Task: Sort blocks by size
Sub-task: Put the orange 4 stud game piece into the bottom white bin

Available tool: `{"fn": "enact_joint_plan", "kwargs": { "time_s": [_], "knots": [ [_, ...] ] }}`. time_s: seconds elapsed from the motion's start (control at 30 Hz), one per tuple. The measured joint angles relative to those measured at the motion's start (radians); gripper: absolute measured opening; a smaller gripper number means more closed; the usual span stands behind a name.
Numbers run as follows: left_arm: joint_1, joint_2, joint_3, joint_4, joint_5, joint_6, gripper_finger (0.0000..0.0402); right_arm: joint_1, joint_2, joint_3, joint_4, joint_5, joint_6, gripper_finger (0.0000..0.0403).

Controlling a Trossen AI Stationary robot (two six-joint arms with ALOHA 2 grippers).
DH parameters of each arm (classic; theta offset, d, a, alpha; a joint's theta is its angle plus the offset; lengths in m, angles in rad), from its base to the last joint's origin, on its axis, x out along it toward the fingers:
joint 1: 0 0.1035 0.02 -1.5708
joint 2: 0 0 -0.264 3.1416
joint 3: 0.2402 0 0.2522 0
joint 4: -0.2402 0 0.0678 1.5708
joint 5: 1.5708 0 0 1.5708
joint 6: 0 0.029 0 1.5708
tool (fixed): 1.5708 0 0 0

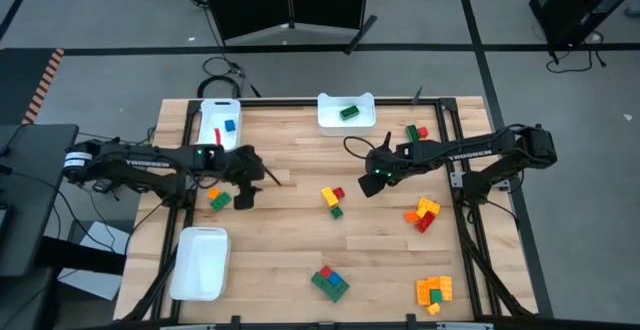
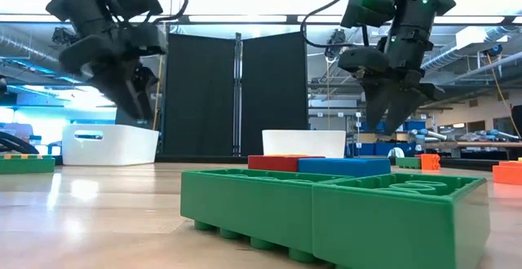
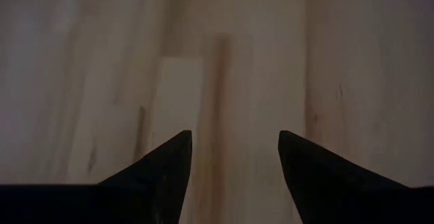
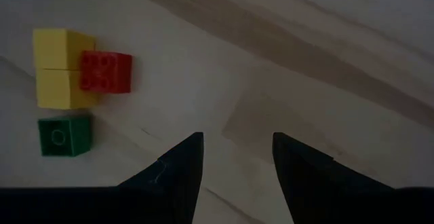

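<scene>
The blocks lie in loose clusters on the wooden table. A yellow, red and green cluster (image 1: 332, 200) sits at the middle and shows as well in the right wrist view (image 4: 68, 88). An orange and green pair (image 1: 218, 199) lies at the left. My left gripper (image 1: 247, 194) hangs open just right of that pair, with only bare wood between its fingers (image 3: 234, 137). My right gripper (image 1: 372, 182) hangs open to the right of the middle cluster, over bare wood (image 4: 237, 137). Both point steeply down, clear of the table in the low view.
There are more clusters at the far right (image 1: 415, 131), the right (image 1: 424, 215), the near middle (image 1: 328, 281) and the near right (image 1: 434, 292). White trays stand at the far left with a blue and a red block (image 1: 219, 122), at the far middle with a green block (image 1: 346, 111), and at the near left (image 1: 200, 262).
</scene>
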Motion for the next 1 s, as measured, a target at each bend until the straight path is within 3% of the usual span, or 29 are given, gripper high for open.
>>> {"fn": "enact_joint_plan", "kwargs": {
  "time_s": [0.2, 0.57, 1.0],
  "knots": [
    [-0.038, 0.045, 0.0, 0.023, 0.01, 0.167, 0.0219, 0.026, 0.0, 0.0, 0.0, 0.0, 0.012, 0.0188],
    [-0.148, 0.053, 0.001, 0.18, 0.001, 0.078, 0.0183, 0.059, 0.0, 0.0, 0.0, 0.0, -0.071, 0.0188],
    [-0.258, 0.053, 0.002, 0.527, 0.006, -0.018, 0.0182, 0.104, 0.0, 0.0, 0.0, -0.011, -0.165, 0.0188]
  ]
}}
